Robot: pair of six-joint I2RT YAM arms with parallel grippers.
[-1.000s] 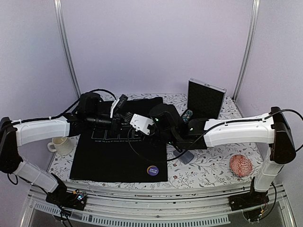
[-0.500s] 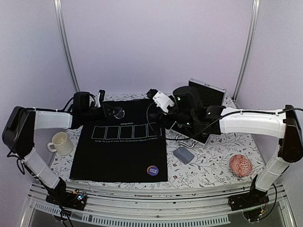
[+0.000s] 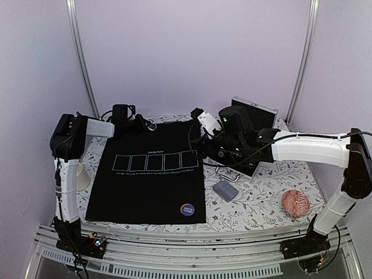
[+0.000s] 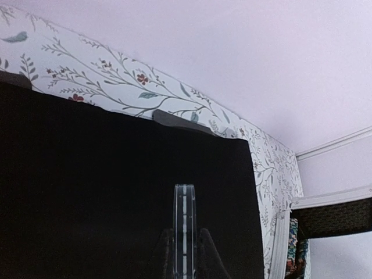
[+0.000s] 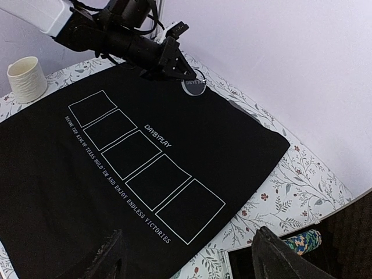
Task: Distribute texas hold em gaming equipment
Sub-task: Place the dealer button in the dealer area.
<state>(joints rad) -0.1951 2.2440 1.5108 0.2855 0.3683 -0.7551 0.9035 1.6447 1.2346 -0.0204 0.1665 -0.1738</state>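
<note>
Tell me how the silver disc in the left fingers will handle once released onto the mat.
The silver disc is round and pinched on edge by the left fingers, so released upright it would probably roll or topple flat. It looks thin and rigid, likely light. The black mat looks like cloth, so sliding seems unlikely.

Soft, even light, lilac cast
The black mat [image 3: 145, 192] swallows detail; silver disc [image 4: 185, 232] close and soft in the dim left wrist view; right gripper [image 5: 190, 232] dark, its fingers [image 5: 279, 258] blurred
</note>
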